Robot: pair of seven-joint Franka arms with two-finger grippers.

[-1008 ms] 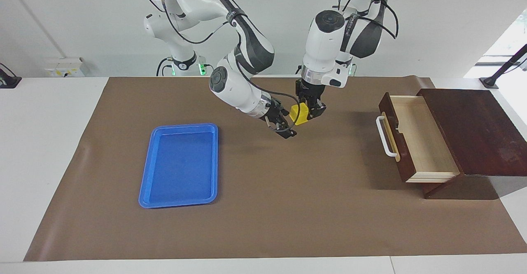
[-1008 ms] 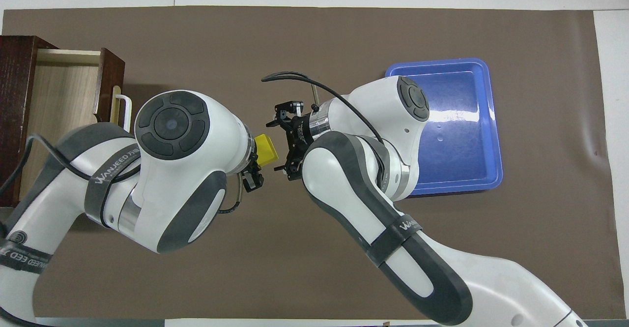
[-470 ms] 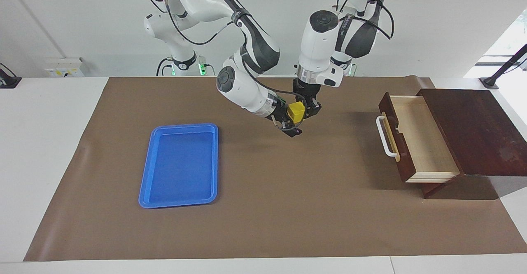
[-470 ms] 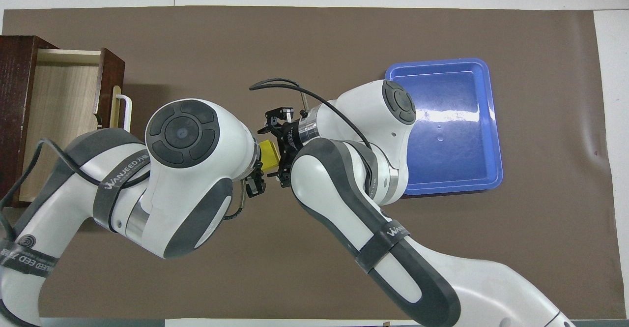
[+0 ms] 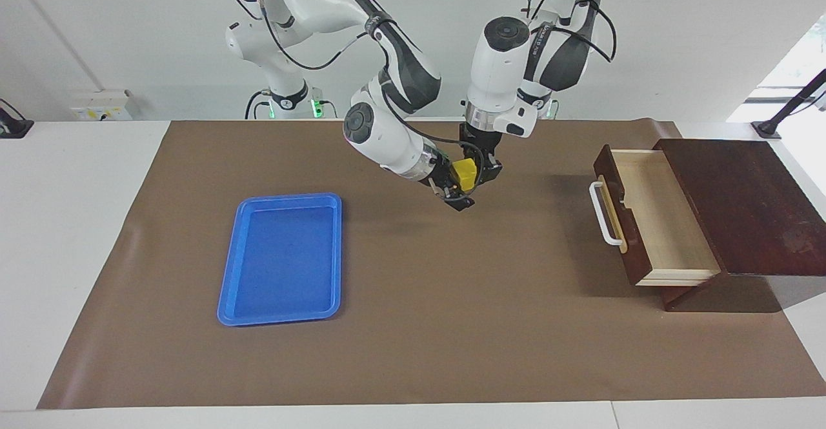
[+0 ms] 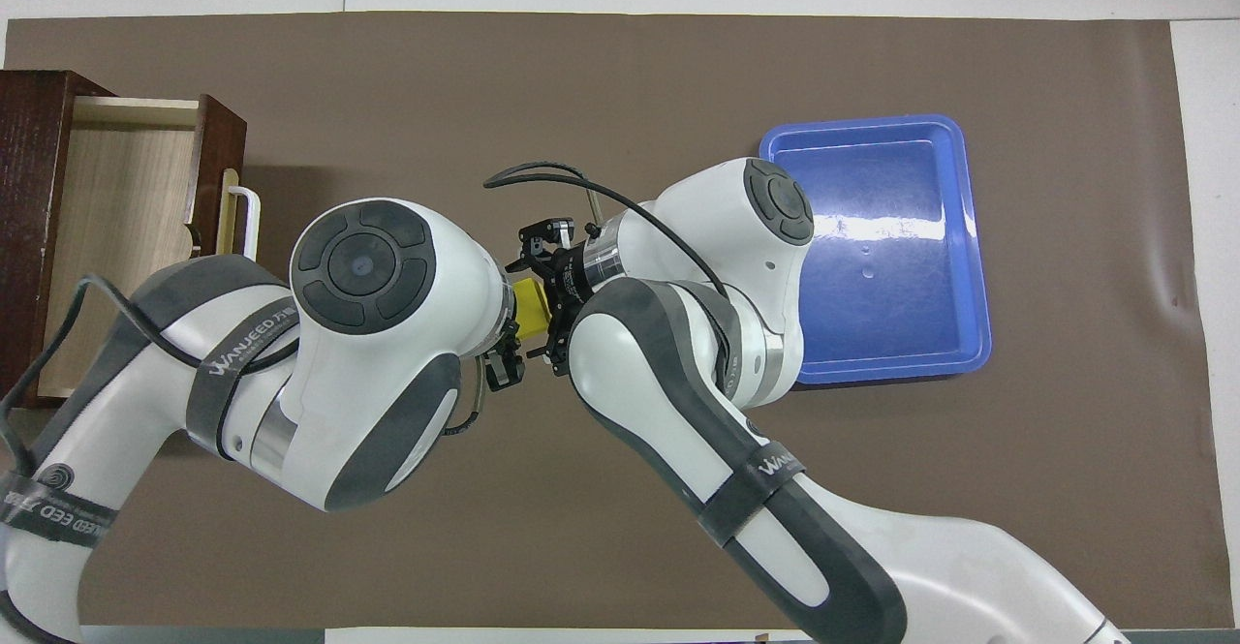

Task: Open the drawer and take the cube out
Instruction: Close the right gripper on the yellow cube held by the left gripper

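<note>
A: Count of items?

B: 1 cube (image 5: 464, 172), yellow. 1 drawer (image 5: 652, 216), pulled out of its dark box (image 5: 742, 203), pale inside. 1 blue tray (image 5: 282, 258). 2 arms, 2 grippers.

A: Where is the cube?

B: In the air over the mat, clamped in the left gripper (image 5: 481, 174), which points straight down. The right gripper (image 5: 459, 187) comes at it slantwise from the tray's side, its fingers spread wide around the cube, 1 on either side of it. Whether they touch it cannot be told.

A: Placement of the rest?

B: Drawer toward the left arm's end of the table from the grippers; tray toward the right arm's end.

A: Anything hidden?

B: From overhead, the left arm's wrist covers most of the cube (image 6: 531, 299); only a yellow sliver shows. The box is cut off at the edge there. The part of the drawer inside the box is out of sight.

A: Surface and room?

B: 1 brown mat (image 5: 419, 326) over a white table (image 5: 71, 235). Plain white wall, 1 socket box (image 5: 102, 105) by it.
</note>
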